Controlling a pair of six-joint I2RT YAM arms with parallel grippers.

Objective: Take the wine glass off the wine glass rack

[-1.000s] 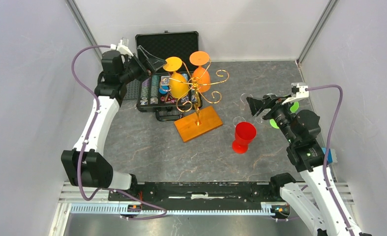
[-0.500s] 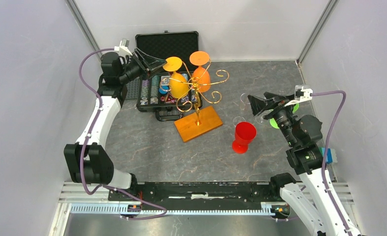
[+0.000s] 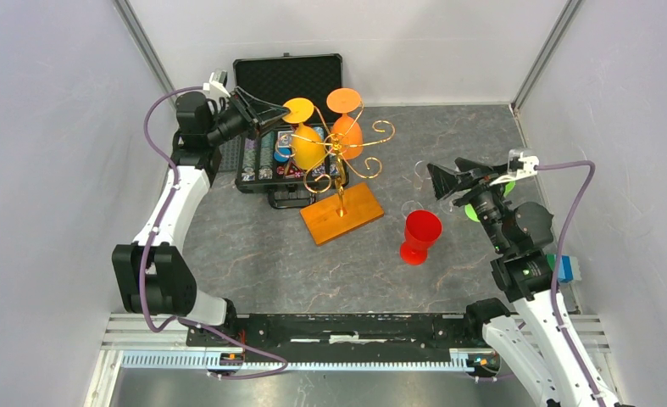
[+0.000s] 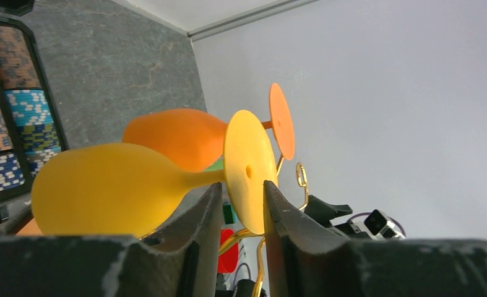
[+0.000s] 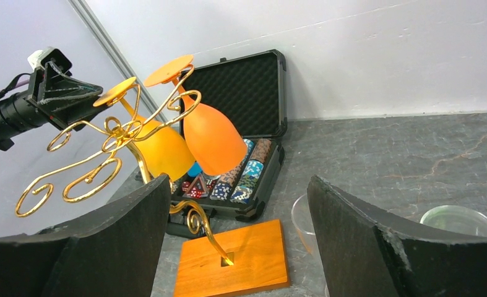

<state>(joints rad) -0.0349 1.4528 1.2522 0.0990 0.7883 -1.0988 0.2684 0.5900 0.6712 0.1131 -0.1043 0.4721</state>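
The golden wire wine glass rack (image 3: 340, 170) stands on its wooden base (image 3: 342, 212) mid-table. Two wine glasses hang upside down from its arms: a yellow one (image 3: 307, 148) and an orange one (image 3: 347, 136). My left gripper (image 3: 272, 110) is at the yellow glass's foot (image 4: 248, 170). Its fingers are closing on that disc from both sides, just past the stem. My right gripper (image 3: 438, 180) hovers open to the right of the rack, facing it, with nothing between its fingers (image 5: 135, 235). The right wrist view shows both glasses on the rack (image 5: 104, 133).
An open black case of chips (image 3: 287, 85) lies behind the rack. A red cup (image 3: 420, 233) stands right of the wooden base. Clear glasses (image 3: 423, 170) and a green disc (image 3: 506, 184) sit near my right gripper. Grey walls close in left and right.
My left gripper has moved right onto the yellow glass's foot and narrowed from wide open to partly open, still closing around it. My right arm has shifted slightly, still open.
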